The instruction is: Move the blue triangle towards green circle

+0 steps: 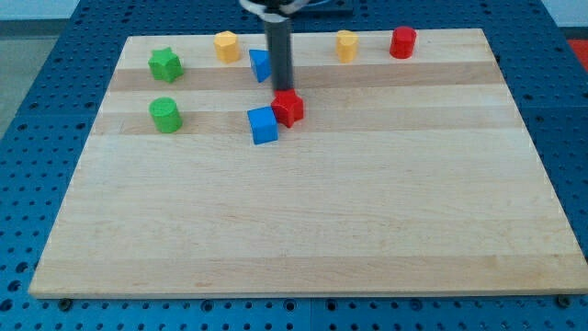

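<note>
The blue triangle [259,64] lies near the view's top, partly hidden behind my rod. My tip [281,87] rests just right of and below it, right above the red block [288,108]. The green circle [165,115] sits at the view's left, well left of and below the blue triangle. A blue cube [263,125] touches the red block's left side.
A green star-like block [165,64] sits at the top left, above the green circle. A yellow block [226,45] lies left of the blue triangle. Another yellow block [346,45] and a red cylinder [402,42] lie at the top right. The wooden board [303,230] rests on a blue perforated table.
</note>
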